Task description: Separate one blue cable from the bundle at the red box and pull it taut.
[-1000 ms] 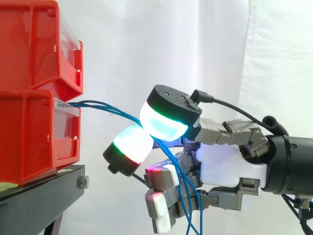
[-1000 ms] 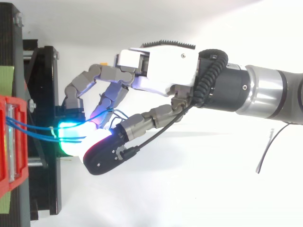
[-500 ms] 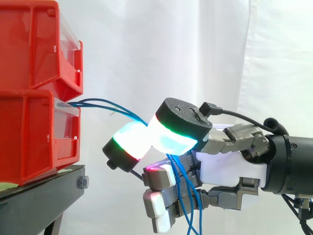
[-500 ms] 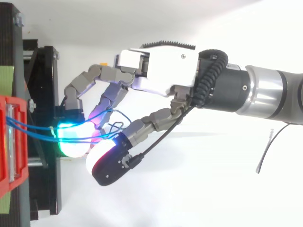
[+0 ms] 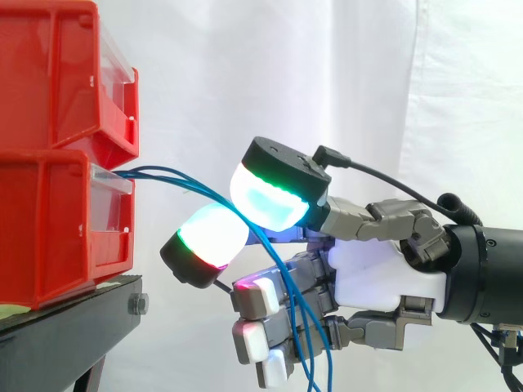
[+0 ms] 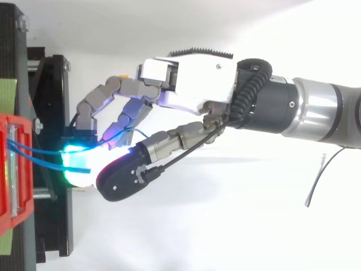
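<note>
Thin blue cables [image 5: 176, 178] come out of the lower red bin [image 5: 49, 229] and arc right and down. They pass between two glowing pads of my hand [image 5: 384, 278], then hang down past the palm. The upper fingertip [image 5: 265, 196] glows cyan and green; a lower fingertip [image 5: 208, 237] glows white, green and red. The two pads meet around the cables just right of the bin. In the top view the cables [image 6: 39, 153] run from the red bin [image 6: 5, 169] to the glowing pads, with my hand [image 6: 192, 79] curled over them. How many strands sit in the pinch is hidden.
A second red bin [image 5: 49, 73] is stacked on the lower one. Both rest on a black stand [image 5: 65, 327] at the left. A white curtain hangs behind. The arm comes in from the right.
The upper pad lifted and shifted left toward the bin. The lower pad also slid a little left. The cables stay slack between bin and pads.
</note>
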Motion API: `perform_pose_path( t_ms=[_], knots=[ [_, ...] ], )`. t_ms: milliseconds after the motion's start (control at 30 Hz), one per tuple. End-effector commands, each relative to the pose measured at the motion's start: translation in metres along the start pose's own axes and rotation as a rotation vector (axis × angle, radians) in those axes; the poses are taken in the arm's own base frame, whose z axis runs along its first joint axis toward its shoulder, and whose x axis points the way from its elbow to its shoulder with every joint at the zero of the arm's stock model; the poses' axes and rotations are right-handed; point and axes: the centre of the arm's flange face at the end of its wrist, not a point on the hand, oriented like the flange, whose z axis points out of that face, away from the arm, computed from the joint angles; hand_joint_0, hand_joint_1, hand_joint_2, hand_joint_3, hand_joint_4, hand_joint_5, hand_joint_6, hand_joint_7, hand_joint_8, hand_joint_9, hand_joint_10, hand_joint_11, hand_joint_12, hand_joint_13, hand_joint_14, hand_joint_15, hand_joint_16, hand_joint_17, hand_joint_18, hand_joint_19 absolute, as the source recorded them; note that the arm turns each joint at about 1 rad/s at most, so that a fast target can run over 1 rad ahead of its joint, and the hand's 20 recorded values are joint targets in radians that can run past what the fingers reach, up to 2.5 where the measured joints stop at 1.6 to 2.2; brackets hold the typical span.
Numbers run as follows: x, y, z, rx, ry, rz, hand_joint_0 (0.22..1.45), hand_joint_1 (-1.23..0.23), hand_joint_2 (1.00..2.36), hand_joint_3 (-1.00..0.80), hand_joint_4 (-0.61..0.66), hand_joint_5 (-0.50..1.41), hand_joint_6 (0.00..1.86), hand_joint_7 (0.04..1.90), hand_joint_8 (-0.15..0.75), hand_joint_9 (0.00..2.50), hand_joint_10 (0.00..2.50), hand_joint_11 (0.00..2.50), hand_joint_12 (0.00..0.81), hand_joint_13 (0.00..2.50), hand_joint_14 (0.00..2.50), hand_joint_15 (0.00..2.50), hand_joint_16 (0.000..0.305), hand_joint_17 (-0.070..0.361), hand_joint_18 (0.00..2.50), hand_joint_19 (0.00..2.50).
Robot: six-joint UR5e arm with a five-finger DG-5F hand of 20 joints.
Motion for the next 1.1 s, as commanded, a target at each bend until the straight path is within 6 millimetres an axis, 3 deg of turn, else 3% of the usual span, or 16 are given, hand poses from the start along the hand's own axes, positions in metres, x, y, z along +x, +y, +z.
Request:
perform_pose_path(
  t_ms=[0,33,167,267,367,633,700,733,800,933,1067],
  knots=[
    [0.0,0.0004,0.0002,-0.003,0.0,0.001,0.71,-0.79,1.01,-0.35,-0.08,-0.17,0.95,0.86,0.278,0.97,0.02,1.03,0.359,0.92,0.02,0.66,0.051,0.114,0.85,0.67],
    [0.0,0.0004,0.0002,-0.003,0.0,0.001,0.72,-0.83,1.02,-0.27,-0.1,-0.17,0.95,0.96,0.274,0.92,0.02,1.03,0.357,0.91,0.03,0.66,0.051,0.114,0.85,0.67],
    [0.0001,-0.0007,0.0002,-0.001,0.0,0.0,0.75,-0.85,1.02,-0.2,-0.14,-0.19,1.0,0.97,0.266,0.86,0.02,1.02,0.356,0.9,0.03,0.66,0.051,0.115,0.83,0.68],
    [0.0001,-0.0009,0.0,0.0,0.0,0.0,0.77,-0.85,1.02,-0.25,-0.17,-0.2,1.0,0.93,0.266,0.84,0.02,1.0,0.355,0.89,0.03,0.67,0.051,0.114,0.81,0.68],
    [0.0001,-0.0007,0.0002,-0.001,0.0,0.0,0.8,-0.86,1.0,-0.49,-0.15,-0.2,0.98,0.8,0.257,0.86,0.02,1.02,0.349,0.89,0.03,0.66,0.051,0.114,0.82,0.68],
    [0.0013,-0.0006,0.0002,-0.001,0.002,0.0,0.67,-0.95,1.0,-0.5,-0.02,-0.17,0.96,0.79,0.25,1.01,0.02,1.15,0.347,0.98,0.03,0.75,0.05,0.112,0.88,0.73],
    [0.0013,-0.0006,0.0002,-0.001,0.002,0.0,0.6,-0.9,1.0,-0.5,0.0,-0.17,0.95,0.8,0.252,1.05,0.02,1.18,0.35,0.99,0.03,0.76,0.051,0.114,0.89,0.75],
    [0.0012,0.0005,0.0002,-0.003,0.002,0.001,0.53,-0.81,1.0,-0.5,0.02,-0.18,0.96,0.74,0.261,1.07,0.02,1.17,0.367,1.01,0.03,0.76,0.053,0.12,0.91,0.75],
    [0.0012,0.0005,0.0002,-0.003,0.002,0.001,0.5,-0.72,1.0,-0.5,0.05,-0.18,0.95,0.7,0.274,1.09,0.02,1.18,0.378,1.03,0.03,0.77,0.056,0.126,0.93,0.76],
    [0.0012,0.0005,0.0002,-0.003,0.002,0.001,0.54,-0.44,1.0,-0.5,0.04,-0.17,0.93,0.71,0.269,1.13,0.02,1.18,0.373,1.05,0.03,0.78,0.054,0.122,0.91,0.81],
    [0.0013,-0.0006,0.0002,-0.001,0.002,0.0,0.61,-0.42,1.0,-0.5,0.01,-0.17,0.93,0.75,0.26,1.12,0.02,1.18,0.362,1.04,0.03,0.8,0.052,0.116,0.89,0.83]
  ],
)
